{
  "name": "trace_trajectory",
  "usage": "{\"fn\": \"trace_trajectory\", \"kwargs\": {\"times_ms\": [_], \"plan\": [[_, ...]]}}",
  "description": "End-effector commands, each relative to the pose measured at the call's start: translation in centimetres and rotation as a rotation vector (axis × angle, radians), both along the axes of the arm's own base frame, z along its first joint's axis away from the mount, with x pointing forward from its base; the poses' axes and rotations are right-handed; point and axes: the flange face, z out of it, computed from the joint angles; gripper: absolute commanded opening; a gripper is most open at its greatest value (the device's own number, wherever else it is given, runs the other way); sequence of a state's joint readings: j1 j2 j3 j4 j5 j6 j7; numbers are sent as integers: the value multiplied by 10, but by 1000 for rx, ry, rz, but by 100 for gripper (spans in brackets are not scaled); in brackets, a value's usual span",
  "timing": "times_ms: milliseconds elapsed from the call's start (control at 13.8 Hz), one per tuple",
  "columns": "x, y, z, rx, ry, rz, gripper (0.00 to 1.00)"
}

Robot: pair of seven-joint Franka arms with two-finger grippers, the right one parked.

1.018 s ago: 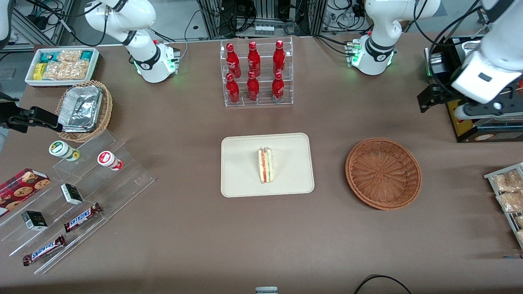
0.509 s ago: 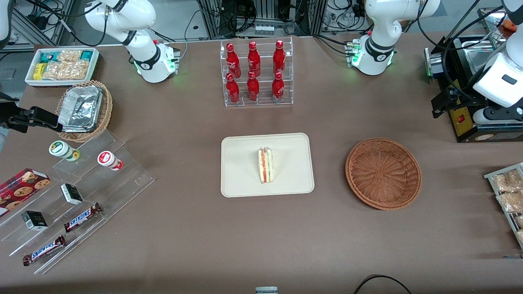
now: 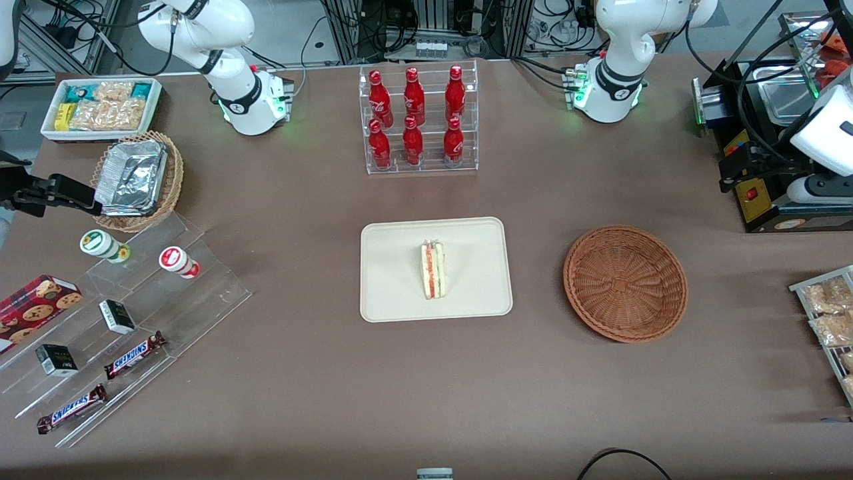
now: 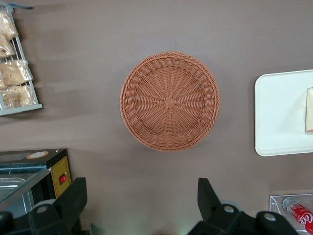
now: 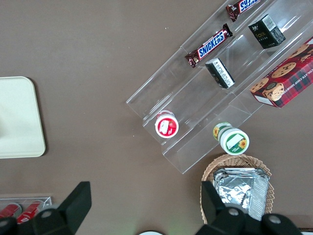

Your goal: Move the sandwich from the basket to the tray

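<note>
The front view looks steeply down on the whole bench (image 3: 320, 373) — the left wrist camera, high above its open claw (image 4: 142, 203), shares the basket (image 4: 169, 101) and tray (image 4: 279, 115).

Sandwich (image 3: 433, 270) sitting on the tray (image 3: 393, 280), mid-desk (image 3: 320, 387). Basket (image 3: 625, 283) just beside the tray, toward the working arm's end, nothing in it. Bottle rack (image 3: 418, 120) farther from the front camera than the tray. End effector (image 4: 142, 205) hanging high, fingers wide apart, near the black appliance (image 3: 766, 133) at the working arm's end, farther from the front camera than the basket. Snack packets (image 3: 826, 313) at that same end, nearer the camera. Stepped display stand (image 3: 133, 320) and foil-container basket (image 3: 136, 180) toward the parked arm's end.
</note>
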State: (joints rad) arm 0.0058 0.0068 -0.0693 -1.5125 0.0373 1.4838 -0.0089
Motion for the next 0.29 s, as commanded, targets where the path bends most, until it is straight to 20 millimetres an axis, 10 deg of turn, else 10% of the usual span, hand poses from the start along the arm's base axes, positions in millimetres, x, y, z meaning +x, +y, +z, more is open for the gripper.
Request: {"fn": "trace_trajectory", "kwargs": {"times_ms": [0,218], "plan": [[1,1,4,-15,10,37,100],[2,2,4,-14,6,31,100]]}}
